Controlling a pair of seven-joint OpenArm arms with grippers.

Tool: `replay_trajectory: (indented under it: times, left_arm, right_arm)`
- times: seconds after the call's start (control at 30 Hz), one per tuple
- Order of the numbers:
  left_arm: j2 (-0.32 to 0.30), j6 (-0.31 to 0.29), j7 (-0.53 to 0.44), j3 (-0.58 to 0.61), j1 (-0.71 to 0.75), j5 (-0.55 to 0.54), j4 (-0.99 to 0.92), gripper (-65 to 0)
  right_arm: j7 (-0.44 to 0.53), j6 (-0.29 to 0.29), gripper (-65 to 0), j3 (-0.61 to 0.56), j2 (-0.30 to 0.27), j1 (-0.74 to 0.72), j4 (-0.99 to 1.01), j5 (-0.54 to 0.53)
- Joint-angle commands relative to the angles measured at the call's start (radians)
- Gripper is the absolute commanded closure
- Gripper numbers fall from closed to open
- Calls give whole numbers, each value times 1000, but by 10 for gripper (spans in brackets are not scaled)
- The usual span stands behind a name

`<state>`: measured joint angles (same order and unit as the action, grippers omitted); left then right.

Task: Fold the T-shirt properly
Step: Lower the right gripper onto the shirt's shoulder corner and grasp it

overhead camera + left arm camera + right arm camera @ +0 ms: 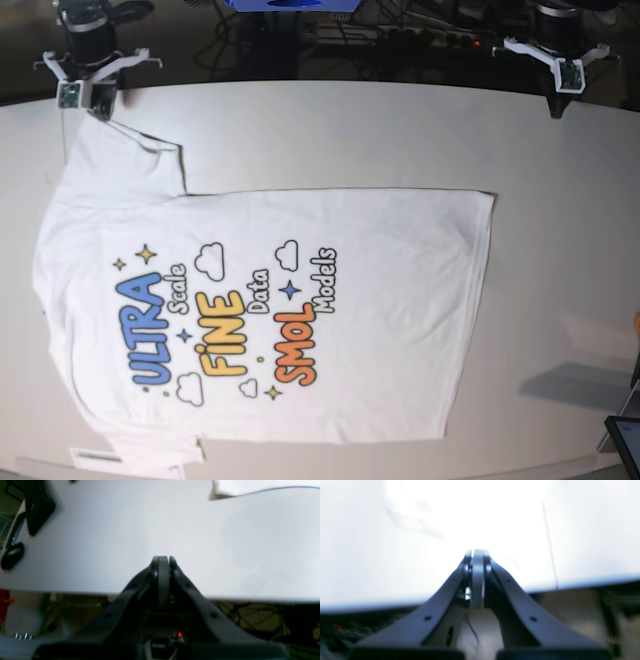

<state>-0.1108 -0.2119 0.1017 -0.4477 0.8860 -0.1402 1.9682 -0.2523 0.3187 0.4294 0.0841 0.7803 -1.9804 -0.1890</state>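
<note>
The white T-shirt lies flat on the white table, print side up, with its neck end toward the left of the base view and its hem toward the right. The colourful print reads sideways. My right gripper is shut and empty at the table's far edge, just beyond the upper sleeve. Its shut fingers hang over a washed-out white surface. At the far right edge my left gripper is shut and empty too, well away from the shirt, over bare table in its own view.
A black-framed screen stands at the near right corner. A paper label pokes out by the lower sleeve. The left wrist view shows a black mouse and a dark device on the table's left, and the shirt's edge at top right.
</note>
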Motion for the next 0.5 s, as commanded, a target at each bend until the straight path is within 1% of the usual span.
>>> replay_trajectory:
  times: [0.0, 0.1, 0.2, 0.27, 0.3, 0.4, 0.43, 0.47]
  left_arm:
    - [-5, -28, -7, -16, -12, -9, 21, 0]
    - [0, -114, 39, -46, -74, -9, 20, 0]
    - [15, -168, 40, -49, -112, -9, 20, 0]
    - [21, -185, 42, -49, -135, -9, 20, 0]
    - [26, -186, 42, -49, -140, -9, 18, 0]
    - [33, -186, 42, -49, -147, -9, 18, 0]
    - [33, -186, 42, -49, -147, -9, 18, 0]
    - [33, -186, 42, -49, -153, -9, 18, 0]
  right_arm:
    - [-8, 15, -1, 38, -8, -9, -24, -43]
    - [-121, 83, -1, 151, -14, -65, -29, -183]
    - [-209, 159, -3, 260, -14, -101, -29, -272]
    - [-256, 233, -3, 319, -14, -124, -27, -332]
    - [-295, 267, -3, 352, -14, -132, -27, -373]
    - [-442, 328, -6, 446, -14, -158, -24, -510]
    - [-503, 345, -22, 483, -14, -169, -23, -553]
    - [-557, 363, -51, 517, -16, -186, -23, -590]
